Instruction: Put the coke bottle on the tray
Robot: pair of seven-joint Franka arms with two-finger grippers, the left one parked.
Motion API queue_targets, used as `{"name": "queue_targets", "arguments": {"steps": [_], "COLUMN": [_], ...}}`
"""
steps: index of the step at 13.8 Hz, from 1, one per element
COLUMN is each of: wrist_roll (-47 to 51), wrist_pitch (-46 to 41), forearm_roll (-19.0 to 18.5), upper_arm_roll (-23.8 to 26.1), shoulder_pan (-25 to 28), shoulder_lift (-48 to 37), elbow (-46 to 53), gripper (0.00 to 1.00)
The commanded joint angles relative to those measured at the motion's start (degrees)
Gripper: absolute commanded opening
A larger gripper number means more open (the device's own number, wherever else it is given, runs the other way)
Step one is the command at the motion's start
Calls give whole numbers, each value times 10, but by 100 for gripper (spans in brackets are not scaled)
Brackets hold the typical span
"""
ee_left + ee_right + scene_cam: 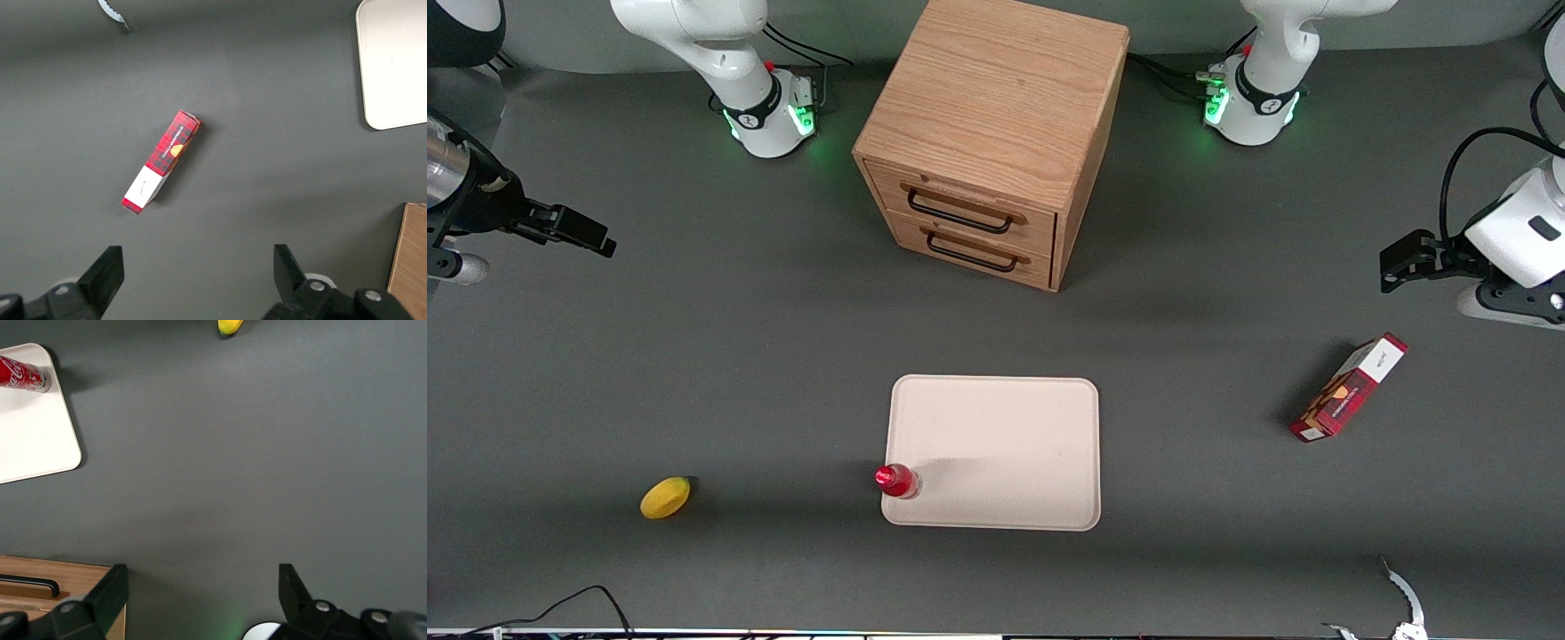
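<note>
The coke bottle (896,481), small and all red with a red cap, stands on the corner of the tray (1005,436) that is nearest the front camera and the working arm's end. The tray is large, flat and cream, with a low rim. The bottle (23,375) and the tray (33,440) also show in the right wrist view. My right gripper (585,235) hovers high over the working arm's end of the table, far from the bottle. Its jaws stand wide apart with nothing between them (202,590).
A wooden two-drawer cabinet (996,133) stands farther from the front camera than the tray. A yellow lemon (665,497) lies beside the tray toward the working arm's end. A red-and-white box (1350,388) lies toward the parked arm's end.
</note>
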Motion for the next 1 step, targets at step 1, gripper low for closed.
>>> {"name": "queue_targets", "arguments": {"steps": [1], "wrist_roll": [-10], "wrist_pitch": [4], "forearm_roll": [13], "upper_arm_roll": [-5], "shoulder_pan": [3], "shoulder_lift": [-6], "elbow": [0], "gripper": [100]}}
